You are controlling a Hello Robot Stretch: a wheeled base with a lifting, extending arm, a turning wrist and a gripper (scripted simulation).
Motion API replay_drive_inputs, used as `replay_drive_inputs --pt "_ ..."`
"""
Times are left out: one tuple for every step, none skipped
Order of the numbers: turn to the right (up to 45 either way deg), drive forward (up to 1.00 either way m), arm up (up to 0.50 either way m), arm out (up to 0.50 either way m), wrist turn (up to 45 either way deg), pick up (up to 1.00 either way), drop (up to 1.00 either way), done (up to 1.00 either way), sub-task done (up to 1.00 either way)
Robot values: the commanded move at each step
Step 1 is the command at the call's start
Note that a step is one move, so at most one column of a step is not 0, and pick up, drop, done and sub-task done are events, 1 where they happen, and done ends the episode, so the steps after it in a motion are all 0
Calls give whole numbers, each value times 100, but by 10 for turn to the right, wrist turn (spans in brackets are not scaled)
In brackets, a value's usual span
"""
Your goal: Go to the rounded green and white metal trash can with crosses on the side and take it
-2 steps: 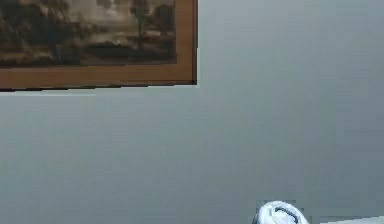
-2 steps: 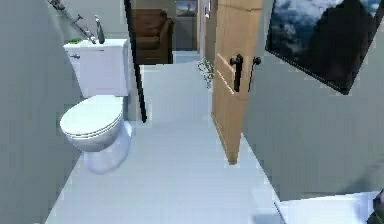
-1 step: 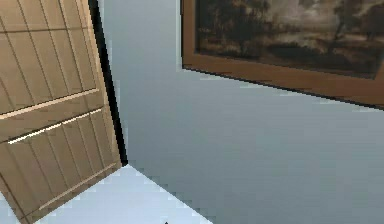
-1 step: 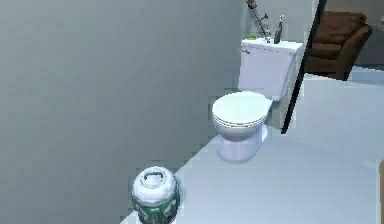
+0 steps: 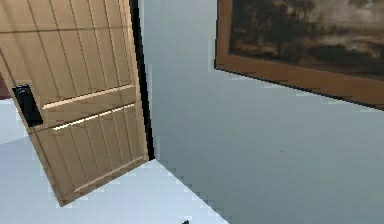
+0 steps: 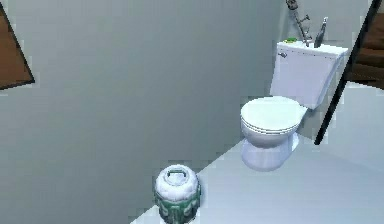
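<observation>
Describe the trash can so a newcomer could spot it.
In the arm side view, find the white toilet by the grey wall. On the floor left of it, near the bottom edge, stands the trash can. It is small, rounded, green and white; the toilet is plain white.

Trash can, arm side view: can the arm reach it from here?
Likely yes. The trash can stands on bare floor near the view's bottom edge, nothing in front of it; the toilet sits farther out. Left of centre, so base may need nudging.
</observation>
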Motion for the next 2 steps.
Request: replay_drive_inputs --pt "0 0 20 0 0 0 0 0 0" --pt "0 0 0 48 0 0 0 0 0"
